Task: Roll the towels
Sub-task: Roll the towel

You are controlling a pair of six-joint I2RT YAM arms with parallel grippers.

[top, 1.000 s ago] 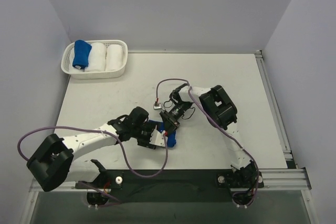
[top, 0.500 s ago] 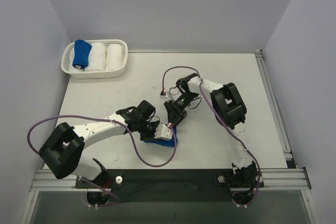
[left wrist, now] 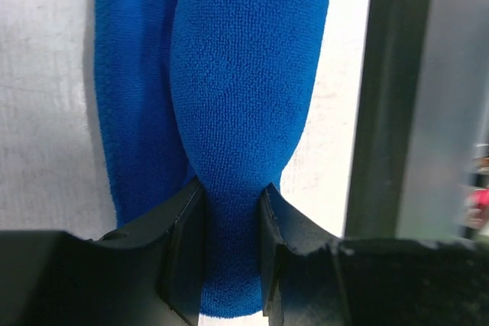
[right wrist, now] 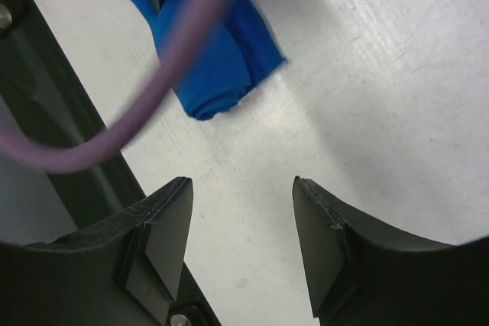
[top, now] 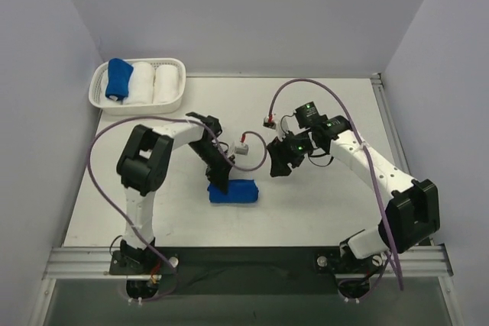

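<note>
One blue towel (top: pixel 234 192) lies rolled on the counter (top: pixel 328 204), near its front edge. Left pincer (left wrist: pixel 229 192) is clamped on the roll's end, apparently to stop it unwinding. Right pincer (right wrist: pixel 241 188) stands apart, empty, just beside. Another blue roll (top: pixel 118 79) sits in the basket (top: pixel 137 109), the likely destination.

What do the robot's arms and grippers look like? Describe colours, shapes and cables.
Both the left arm and right arm have white links and bulky black joints. A purple cable loops along each. The left gripper and right gripper have flat black fingers.
</note>
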